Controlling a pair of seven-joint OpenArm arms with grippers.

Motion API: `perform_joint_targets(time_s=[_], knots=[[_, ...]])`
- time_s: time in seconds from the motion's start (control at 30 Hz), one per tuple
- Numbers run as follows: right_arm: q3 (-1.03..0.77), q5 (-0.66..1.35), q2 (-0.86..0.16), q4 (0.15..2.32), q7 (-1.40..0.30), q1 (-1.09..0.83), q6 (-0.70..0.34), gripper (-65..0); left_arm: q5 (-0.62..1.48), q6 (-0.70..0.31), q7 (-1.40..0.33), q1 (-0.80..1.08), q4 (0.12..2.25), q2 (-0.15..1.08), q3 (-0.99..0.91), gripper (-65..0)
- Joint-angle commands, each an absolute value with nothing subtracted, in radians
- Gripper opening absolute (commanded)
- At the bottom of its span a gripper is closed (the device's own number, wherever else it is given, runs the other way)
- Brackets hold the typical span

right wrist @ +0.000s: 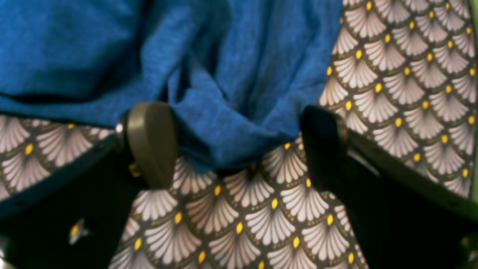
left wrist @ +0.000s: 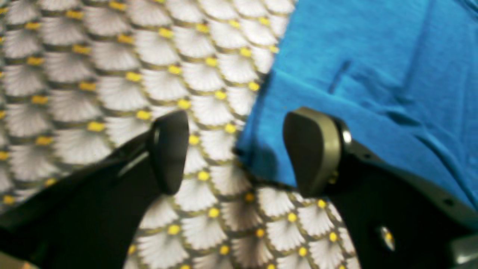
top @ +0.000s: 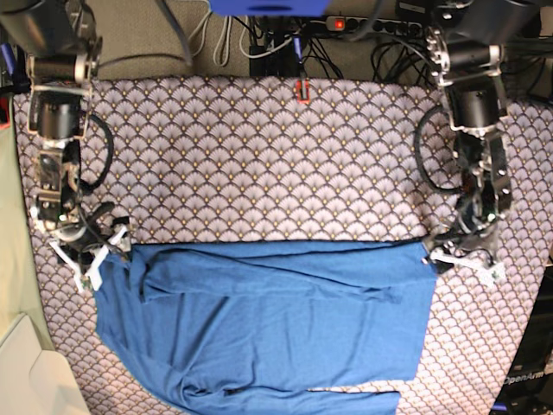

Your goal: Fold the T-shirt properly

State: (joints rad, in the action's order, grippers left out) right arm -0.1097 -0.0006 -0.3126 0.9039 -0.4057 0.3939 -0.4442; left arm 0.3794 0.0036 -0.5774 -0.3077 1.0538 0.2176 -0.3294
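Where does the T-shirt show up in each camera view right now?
Left wrist: T-shirt fills the upper right, its corner between the open fingers.
Right wrist: T-shirt across the top, bunched between the open fingers.
Base: T-shirt spread over the lower middle.
Shared landmark: the fan-patterned tablecloth.

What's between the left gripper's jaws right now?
Left wrist view: mostly bare fan-patterned tablecloth, plus the corner edge of the blue knit T-shirt. Left gripper jaws stand apart, gripping nothing.
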Motion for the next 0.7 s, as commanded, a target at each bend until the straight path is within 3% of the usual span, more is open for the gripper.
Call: perform_joint_targets(time_s=[0.0, 0.47, 0.67], knots=[[-0.114, 0.007, -0.329, 0.905, -0.381, 0.433, -0.440, -13.2, 0.384, 0.001, -0.559, -0.331, 1.070, 0.234, -0.326, -22.6], [-0.110, 0.007, -0.325, 0.891, -0.343, 0.432, -0.440, -13.2, 0.374, 0.002, -0.506, -0.329, 1.067, 0.180, -0.325, -22.6], [-0.108, 0.007, -0.325, 0.891, -0.343, 0.432, -0.440, -13.2, 0.380, 0.002, -0.469, -0.334, 0.964, 0.180, -0.325, -22.6]])
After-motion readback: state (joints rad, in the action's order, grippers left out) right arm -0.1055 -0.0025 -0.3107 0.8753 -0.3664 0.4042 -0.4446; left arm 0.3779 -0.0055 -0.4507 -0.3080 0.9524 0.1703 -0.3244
